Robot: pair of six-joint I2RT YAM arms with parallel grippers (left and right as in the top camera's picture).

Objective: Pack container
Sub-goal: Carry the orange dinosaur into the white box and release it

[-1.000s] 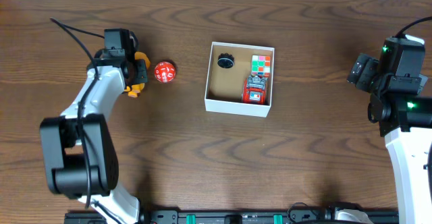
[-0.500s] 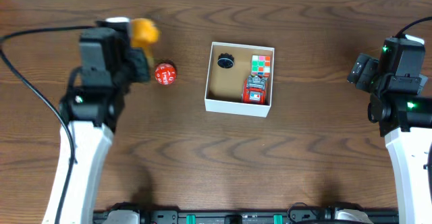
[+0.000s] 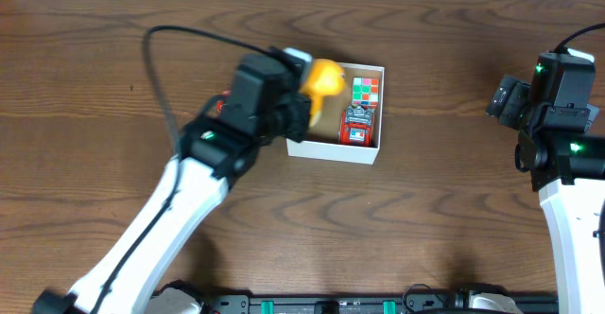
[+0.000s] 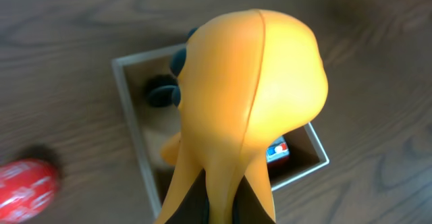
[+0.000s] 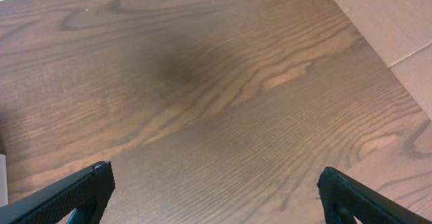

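The container point(image 3: 331, 149) is a shallow white box with a brown floor at the table's middle. In it lie a colour-tile cube point(image 3: 366, 90) and a red toy car point(image 3: 357, 125). My left gripper point(image 3: 305, 95) is shut on an orange octopus toy point(image 3: 324, 78), held in the air over the box's left half. In the left wrist view the orange toy point(image 4: 250, 96) fills the middle, the gripper point(image 4: 226, 209) clamps its lower part, and the container wall point(image 4: 131, 123) and a black round piece point(image 4: 162, 92) lie below. My right gripper point(image 5: 216, 190) stands open over bare wood.
A red twenty-sided die point(image 4: 25, 187) lies on the table left of the box; from overhead my left arm covers most of it. The right arm point(image 3: 558, 96) stays at the table's right edge. A cardboard sheet point(image 5: 391, 15) shows beyond the far right corner.
My left arm has swung from the far left of the table to the right, lifting the orange toy off the wood and carrying it over the container. The right arm has not moved.
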